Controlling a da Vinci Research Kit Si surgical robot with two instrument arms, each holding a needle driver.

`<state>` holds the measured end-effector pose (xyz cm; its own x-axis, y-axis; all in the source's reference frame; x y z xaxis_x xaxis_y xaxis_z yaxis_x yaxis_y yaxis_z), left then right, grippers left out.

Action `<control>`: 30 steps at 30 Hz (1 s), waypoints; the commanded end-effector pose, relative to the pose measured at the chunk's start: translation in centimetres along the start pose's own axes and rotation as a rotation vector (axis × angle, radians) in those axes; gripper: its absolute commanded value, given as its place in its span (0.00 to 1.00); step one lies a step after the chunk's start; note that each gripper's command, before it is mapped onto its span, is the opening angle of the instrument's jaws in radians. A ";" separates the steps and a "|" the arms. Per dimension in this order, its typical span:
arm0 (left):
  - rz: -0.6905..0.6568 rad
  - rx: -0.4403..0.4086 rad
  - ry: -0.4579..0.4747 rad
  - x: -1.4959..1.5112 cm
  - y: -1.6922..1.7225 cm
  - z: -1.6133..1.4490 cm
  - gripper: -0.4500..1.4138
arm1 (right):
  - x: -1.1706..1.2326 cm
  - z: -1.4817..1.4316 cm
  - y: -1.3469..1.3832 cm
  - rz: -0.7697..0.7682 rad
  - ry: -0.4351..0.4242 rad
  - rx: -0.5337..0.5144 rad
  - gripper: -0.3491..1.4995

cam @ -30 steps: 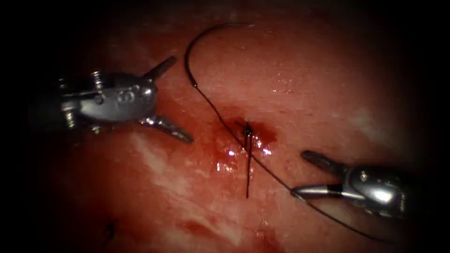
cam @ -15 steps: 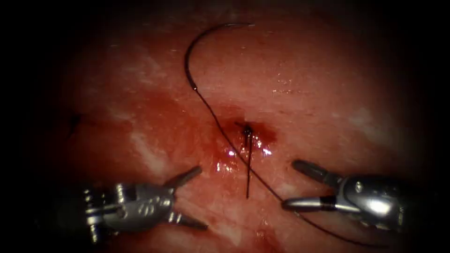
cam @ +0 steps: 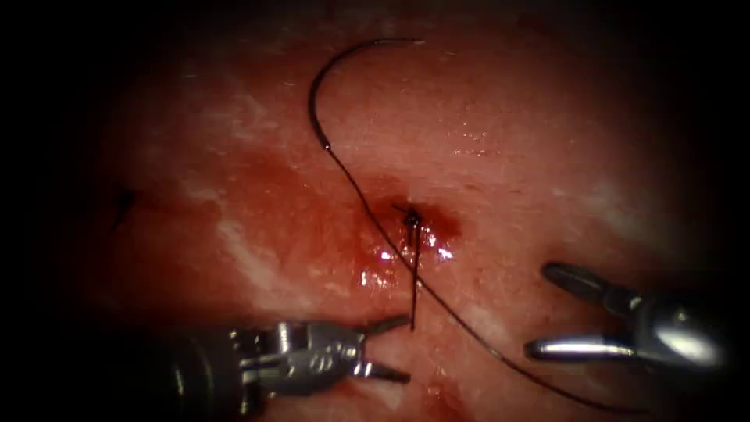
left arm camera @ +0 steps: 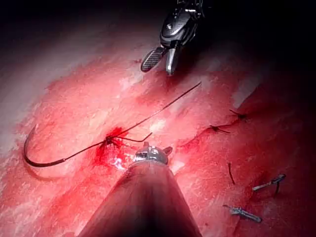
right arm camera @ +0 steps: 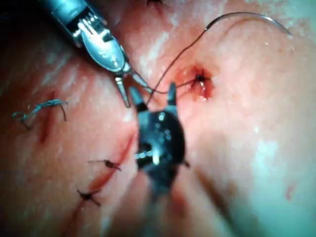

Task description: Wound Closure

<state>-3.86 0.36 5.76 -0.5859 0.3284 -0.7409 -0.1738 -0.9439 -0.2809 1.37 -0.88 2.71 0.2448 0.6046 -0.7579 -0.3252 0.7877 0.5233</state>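
Both tools empty beside the knot (cam: pixel 412 219): left tool (cam: pixel 394 348) jaws wide by the short thread tail (cam: pixel 414 289), right tool (cam: pixel 551 311) jaws wide, curved needle (cam: pixel 324 86) loose on the tissue (cam: pixel 508 117) beyond the knot; seemingly mid-tying, tail-grasp needed.

Dim, dark-edged endoscope view — glare on wet tissue (cam: pixel 406 254).

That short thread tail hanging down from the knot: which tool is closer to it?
Left. The left tool, jaws open, has its upper tip almost at the lower end of the tail. The right tool, also open and holding nothing, sits well off to the tail's right.
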 end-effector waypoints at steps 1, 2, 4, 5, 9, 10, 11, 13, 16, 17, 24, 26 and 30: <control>-0.002 0.000 -0.002 -0.03 0.04 0.09 0.33 | -0.11 0.08 -0.07 0.001 -0.001 0.002 0.74; -0.001 -0.002 -0.001 -0.04 0.02 0.09 0.33 | -0.12 0.10 -0.08 0.000 0.000 0.001 0.75; -0.001 0.004 -0.004 -0.05 -0.01 0.10 0.32 | -0.15 0.15 -0.09 -0.003 -0.002 -0.005 0.76; -0.001 0.006 0.001 -0.05 -0.02 0.09 0.32 | -0.20 0.20 -0.10 -0.007 -0.009 -0.004 0.76; -0.005 0.012 0.018 0.00 -0.02 0.06 0.32 | -0.30 0.30 -0.11 -0.016 -0.020 -0.002 0.77; -0.006 0.014 0.023 0.01 -0.02 0.05 0.32 | -0.32 0.31 -0.12 -0.018 -0.023 -0.002 0.78; -0.008 0.019 0.034 0.04 -0.03 0.03 0.32 | -0.34 0.33 -0.13 -0.020 -0.025 -0.002 0.79; -0.013 0.029 0.054 0.09 -0.05 0.00 0.32 | -0.37 0.35 -0.14 -0.023 -0.027 0.001 0.79; -0.017 0.043 0.083 0.20 -0.09 -0.07 0.32 | -0.43 0.39 -0.19 -0.031 -0.030 0.005 0.81; -0.013 0.043 0.083 0.22 -0.10 -0.07 0.32 | -0.48 0.43 -0.23 -0.043 -0.038 0.013 0.81; 0.024 0.041 0.078 0.14 -0.14 0.04 0.00 | -0.61 0.55 -0.40 -0.040 -0.062 0.045 0.83; 0.025 0.035 0.078 0.12 -0.17 0.04 0.00 | -0.62 0.55 -0.41 -0.035 -0.064 0.050 0.83; 0.032 0.021 0.079 0.02 -0.27 0.04 0.00 | -0.62 0.57 -0.50 -0.036 -0.069 0.073 0.83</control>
<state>-3.79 0.68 5.80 -0.5277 0.2973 -0.7957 -0.1736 -0.9547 -0.2416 1.87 -1.49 3.10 0.3177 0.5775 -0.7520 -0.2464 0.8161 0.5227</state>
